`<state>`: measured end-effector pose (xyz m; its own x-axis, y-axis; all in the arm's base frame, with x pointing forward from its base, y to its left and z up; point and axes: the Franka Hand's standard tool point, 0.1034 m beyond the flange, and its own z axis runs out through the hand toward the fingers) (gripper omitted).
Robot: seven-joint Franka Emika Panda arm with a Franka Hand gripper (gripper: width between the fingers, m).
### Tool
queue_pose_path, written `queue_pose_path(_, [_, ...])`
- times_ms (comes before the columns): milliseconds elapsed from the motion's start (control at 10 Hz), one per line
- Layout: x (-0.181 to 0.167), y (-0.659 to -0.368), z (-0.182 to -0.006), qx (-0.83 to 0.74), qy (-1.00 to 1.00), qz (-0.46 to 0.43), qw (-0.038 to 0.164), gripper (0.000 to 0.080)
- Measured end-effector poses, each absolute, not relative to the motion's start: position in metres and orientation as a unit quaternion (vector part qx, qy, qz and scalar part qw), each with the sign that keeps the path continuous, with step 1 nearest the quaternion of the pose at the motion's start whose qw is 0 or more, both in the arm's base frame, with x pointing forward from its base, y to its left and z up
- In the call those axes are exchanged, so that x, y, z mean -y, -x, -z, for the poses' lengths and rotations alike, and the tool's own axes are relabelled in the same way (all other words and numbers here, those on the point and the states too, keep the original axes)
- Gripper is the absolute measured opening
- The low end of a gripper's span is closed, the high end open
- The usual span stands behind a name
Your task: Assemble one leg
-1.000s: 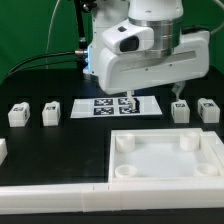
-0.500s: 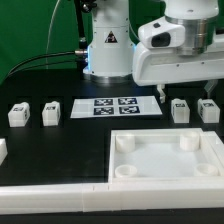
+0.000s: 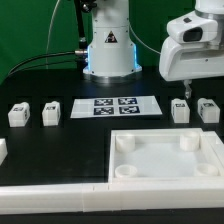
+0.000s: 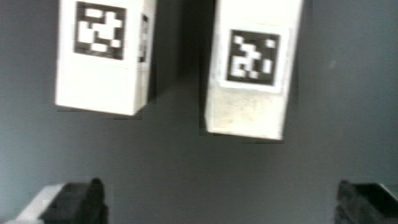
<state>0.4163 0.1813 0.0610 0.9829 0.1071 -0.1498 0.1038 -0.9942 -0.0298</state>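
Four legs, small white blocks with tags, stand on the black table. Two are at the exterior view's left (image 3: pixel 18 115) (image 3: pixel 51 113) and two at its right (image 3: pixel 180 110) (image 3: pixel 207 110). My gripper (image 3: pixel 200 92) hangs just above the right pair, open and empty. In the wrist view the two right legs (image 4: pixel 103 55) (image 4: pixel 253 70) lie ahead of my gripper (image 4: pixel 221 205). Its dark fingertips (image 4: pixel 71 202) stand wide apart with nothing between them. The large white tray (image 3: pixel 122 175) with round corner sockets sits in front.
The marker board (image 3: pixel 120 105) lies in the middle of the table in front of the robot base (image 3: pixel 108 50). A long white rail (image 3: pixel 55 195) runs along the front edge. A small white piece (image 3: pixel 2 151) shows at the left border.
The arm has swung from over the marker board to the exterior view's right and now hangs above the right pair of legs. The jaws stay open and empty.
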Motion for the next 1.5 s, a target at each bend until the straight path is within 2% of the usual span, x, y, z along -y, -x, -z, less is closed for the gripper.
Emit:
queue_pose_path(1000, [-0.181,-0.416,-0.061,0.053,0.996,-0.076,0.011,0.0649])
queue_pose_path(1300, [-0.180,-0.413,-0.060,0.057,0.993,-0.107,0.005,0.0649])
queue_pose_path(1500, [-0.176,-0.405,-0.061,0.061,0.979,-0.193,-0.009,0.0649])
